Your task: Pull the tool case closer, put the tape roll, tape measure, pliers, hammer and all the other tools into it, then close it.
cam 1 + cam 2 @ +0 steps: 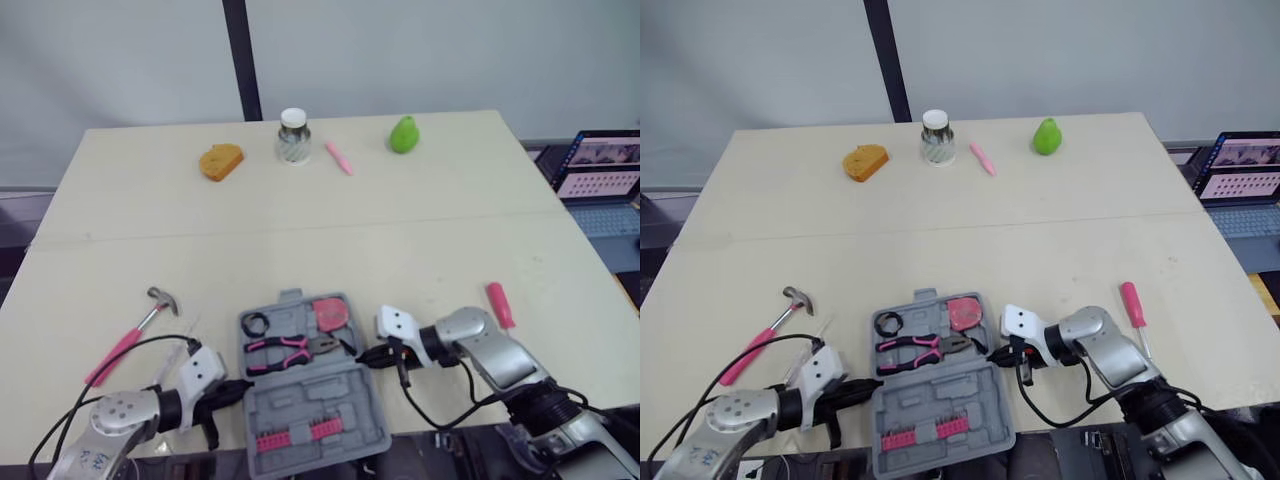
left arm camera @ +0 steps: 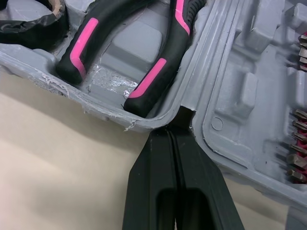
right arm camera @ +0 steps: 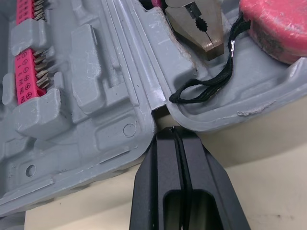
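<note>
A bread slice (image 1: pixel 221 161), jar (image 1: pixel 293 137), pink pen (image 1: pixel 339 158) and green pear (image 1: pixel 403 134) line the table's (image 1: pixel 450 230) far edge.

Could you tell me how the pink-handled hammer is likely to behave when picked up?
The hammer looks rigid, so it should not flex. Its metal head probably outweighs the slim pink handle, so a grip far down the handle may let it tilt head-down. The crosswise head should keep it from rolling.

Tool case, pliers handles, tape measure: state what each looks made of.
Tool case: grey moulded plastic with a matte finish. The shaped recesses and ragged, frayed rim suggest a thin moulded shell.
Pliers handles: smooth black grips with pink inlays, likely rubbery plastic over metal.
Tape measure: red casing with scuffed, dull patches, probably hard plastic.
</note>
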Available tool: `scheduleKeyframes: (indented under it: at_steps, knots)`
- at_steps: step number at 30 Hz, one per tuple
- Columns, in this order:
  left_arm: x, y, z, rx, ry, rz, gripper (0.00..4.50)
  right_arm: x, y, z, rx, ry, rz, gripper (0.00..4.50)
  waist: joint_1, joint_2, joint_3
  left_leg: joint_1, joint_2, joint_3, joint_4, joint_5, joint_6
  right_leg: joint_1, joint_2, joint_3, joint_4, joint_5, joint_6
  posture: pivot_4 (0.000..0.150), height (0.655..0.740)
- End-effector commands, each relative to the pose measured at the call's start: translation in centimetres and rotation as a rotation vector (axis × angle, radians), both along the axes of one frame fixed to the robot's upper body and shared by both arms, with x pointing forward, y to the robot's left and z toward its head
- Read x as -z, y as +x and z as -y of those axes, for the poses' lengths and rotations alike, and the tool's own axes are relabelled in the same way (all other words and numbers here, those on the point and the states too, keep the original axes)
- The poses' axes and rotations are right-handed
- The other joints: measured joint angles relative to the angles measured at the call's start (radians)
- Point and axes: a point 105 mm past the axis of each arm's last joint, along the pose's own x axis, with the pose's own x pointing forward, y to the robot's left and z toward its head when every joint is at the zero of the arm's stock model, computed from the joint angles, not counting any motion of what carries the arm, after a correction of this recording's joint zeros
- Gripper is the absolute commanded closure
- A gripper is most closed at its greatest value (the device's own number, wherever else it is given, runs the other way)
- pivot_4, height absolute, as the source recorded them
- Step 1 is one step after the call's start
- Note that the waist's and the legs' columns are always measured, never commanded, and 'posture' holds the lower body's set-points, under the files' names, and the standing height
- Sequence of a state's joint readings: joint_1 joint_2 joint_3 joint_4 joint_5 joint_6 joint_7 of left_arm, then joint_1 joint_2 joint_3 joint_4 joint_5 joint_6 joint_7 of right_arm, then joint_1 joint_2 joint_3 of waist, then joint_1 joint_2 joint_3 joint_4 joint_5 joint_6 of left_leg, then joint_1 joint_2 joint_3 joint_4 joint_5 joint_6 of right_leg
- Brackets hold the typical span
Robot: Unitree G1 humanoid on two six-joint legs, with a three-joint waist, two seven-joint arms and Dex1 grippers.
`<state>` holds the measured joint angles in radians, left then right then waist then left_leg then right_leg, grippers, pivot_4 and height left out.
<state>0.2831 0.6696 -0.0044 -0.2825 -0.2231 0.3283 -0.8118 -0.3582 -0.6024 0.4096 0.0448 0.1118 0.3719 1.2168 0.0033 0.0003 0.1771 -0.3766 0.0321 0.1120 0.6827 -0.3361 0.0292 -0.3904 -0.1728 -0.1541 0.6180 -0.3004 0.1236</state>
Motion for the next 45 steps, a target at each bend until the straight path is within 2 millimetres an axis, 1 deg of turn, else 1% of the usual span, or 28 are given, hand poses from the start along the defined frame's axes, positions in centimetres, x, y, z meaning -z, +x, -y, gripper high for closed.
scheduleKeyframes:
  at_steps: [1, 7, 9, 13, 16, 23, 33, 39, 45]
  knots:
    - [0.7, 0.9, 0.3, -0.001, 0.023, -0.008, 4.45, -0.5, 0.4, -0.7, 0.004, 0.030, 0.033, 4.49, 0.002, 0.001, 0.000, 0.000, 0.000, 0.000, 0.000, 0.000, 0.000, 0.000, 0.000, 0.000, 0.000, 0.000, 0.000, 0.150, 0.7400]
    - [0.8, 2.6, 0.3, 0.012, 0.029, 0.010, 4.45, -0.8, 1.0, -0.5, 0.033, 0.034, 0.049, 4.49, 0.020, 0.002, -0.001, 0.002, -0.001, 0.000, 0.000, 0.001, 0.000, 0.001, -0.001, 0.000, 0.002, 0.000, 0.000, 0.150, 0.7400]
    - [0.7, 3.6, 0.3, 0.008, 0.031, 0.028, 4.45, -0.8, 1.4, -0.3, 0.051, 0.033, 0.057, 4.49, 0.024, 0.004, -0.002, 0.002, -0.001, 0.000, 0.000, 0.001, 0.000, 0.001, -0.002, 0.000, 0.002, 0.000, -0.001, 0.150, 0.7400]
    - [0.4, 5.1, 0.4, -0.004, 0.018, 0.058, 4.45, -1.0, 2.1, 0.0, 0.075, 0.033, 0.070, 4.49, 0.025, 0.005, -0.003, 0.002, -0.002, -0.001, 0.000, 0.004, 0.000, 0.001, -0.003, -0.001, 0.003, 0.001, -0.002, 0.150, 0.7400]
    - [0.1, 5.8, 0.5, -0.007, 0.012, 0.073, 4.45, -1.2, 2.4, 0.1, 0.087, 0.036, 0.079, 4.49, 0.025, 0.005, -0.003, 0.002, -0.002, -0.001, 0.000, 0.004, 0.000, 0.001, -0.004, -0.001, 0.003, 0.001, -0.002, 0.150, 0.7400]
    - [-0.3, 6.6, 0.6, -0.009, 0.001, 0.103, 4.45, -1.7, 3.3, 0.2, 0.113, 0.040, 0.103, 4.49, 0.023, 0.005, -0.003, 0.002, -0.002, -0.001, -0.001, 0.005, 0.000, 0.001, -0.004, -0.001, 0.003, 0.002, -0.002, 0.150, 0.7400]
    - [-2.2, 8.2, 0.7, -0.030, -0.035, 0.167, 4.45, -2.0, 4.2, 0.3, 0.130, 0.042, 0.126, 4.49, 0.019, 0.004, -0.003, 0.001, -0.002, -0.001, -0.001, 0.005, 0.000, 0.000, -0.003, -0.002, 0.003, 0.002, -0.002, 0.150, 0.7400]
    - [-2.4, 8.8, 0.9, -0.022, -0.030, 0.171, 4.45, -2.0, 4.5, 0.4, 0.137, 0.044, 0.135, 4.49, 0.006, 0.004, -0.002, 0.000, -0.001, 0.000, -0.002, 0.004, -0.001, -0.001, -0.001, -0.002, 0.004, 0.002, -0.002, 0.150, 0.7400]
    - [-2.4, 8.7, 1.1, -0.009, -0.033, 0.166, 4.45, -2.0, 4.5, 0.5, 0.141, 0.042, 0.138, 4.49, -0.006, 0.002, -0.001, -0.001, -0.001, 0.001, -0.002, 0.003, 0.001, 0.000, -0.001, -0.003, 0.001, 0.002, 0.000, 0.150, 0.7400]
